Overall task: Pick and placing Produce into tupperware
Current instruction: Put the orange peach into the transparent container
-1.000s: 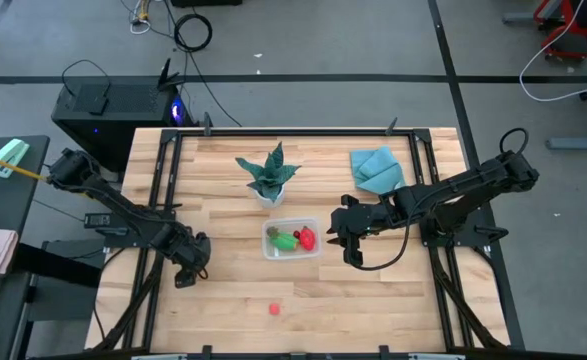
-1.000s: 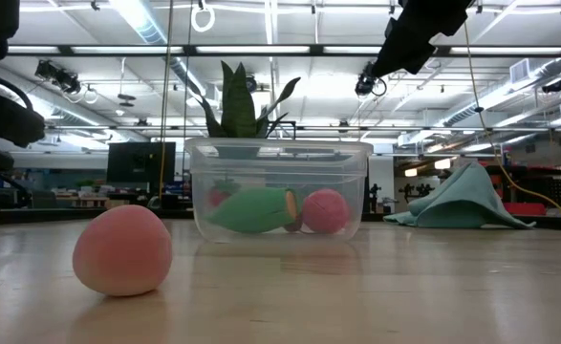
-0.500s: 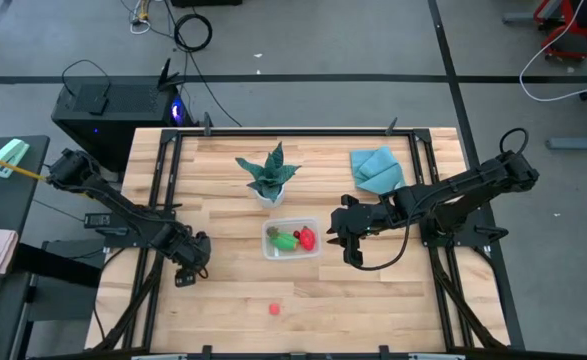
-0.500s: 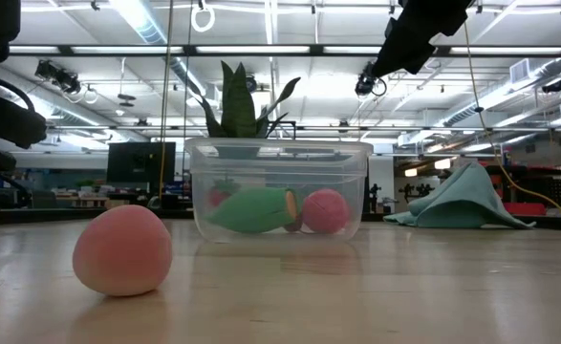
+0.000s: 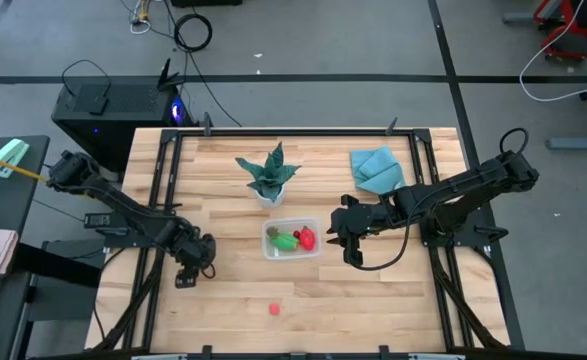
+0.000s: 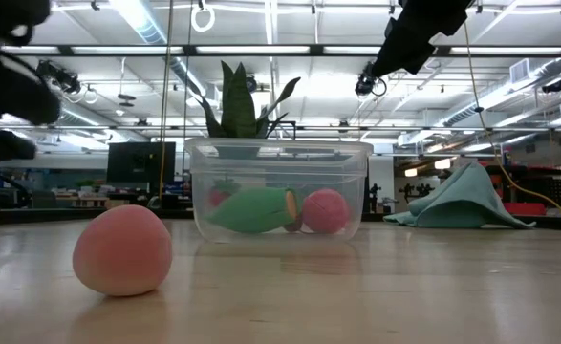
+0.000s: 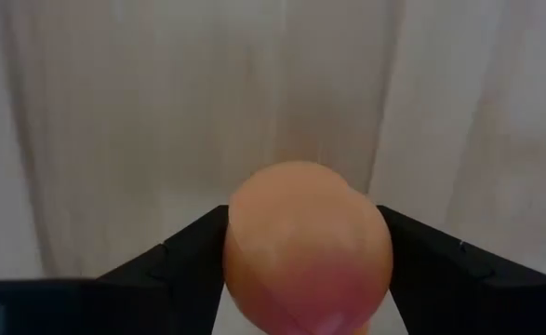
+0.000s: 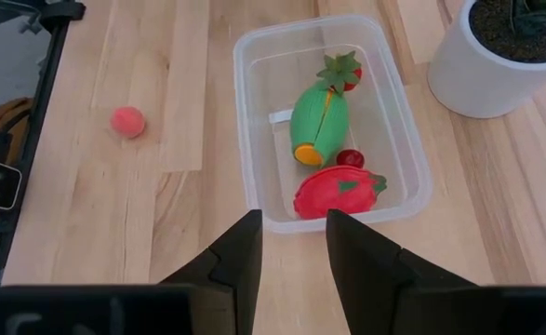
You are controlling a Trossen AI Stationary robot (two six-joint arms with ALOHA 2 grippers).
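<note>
My left gripper [image 5: 195,260] hovers left of the clear tub [image 5: 293,240] and is shut on an orange-yellow round fruit [image 7: 305,242] with a reddish underside. The tub rests on its base at the table's middle. It holds a green oval [image 8: 317,121], a flat red piece [image 8: 338,194] and small red ones. A small red ball [image 5: 273,309] lies on the table nearer the near edge, and shows large in the low view [image 6: 122,248]. My right gripper [image 8: 291,237] is open and empty, raised just right of the tub [image 8: 333,121]. My left gripper pinches the round fruit between its two fingers [image 7: 193,251], one on each side of its widest part [image 7: 245,233]. The left wrist view looks along the fingers, with blurred table wood behind the fruit. Whether the fruit is clear of the table I cannot tell.
A spiky potted plant [image 5: 271,175] in a white pot stands just beyond the tub's far side. A crumpled blue-green cloth [image 5: 376,168] lies at the far right. Bare wood spreads around the red ball along the near side [image 5: 373,300].
My left gripper has shifted a little toward the tub, and in the low view its arm has risen. The right arm, the tub and the red ball have kept still.
</note>
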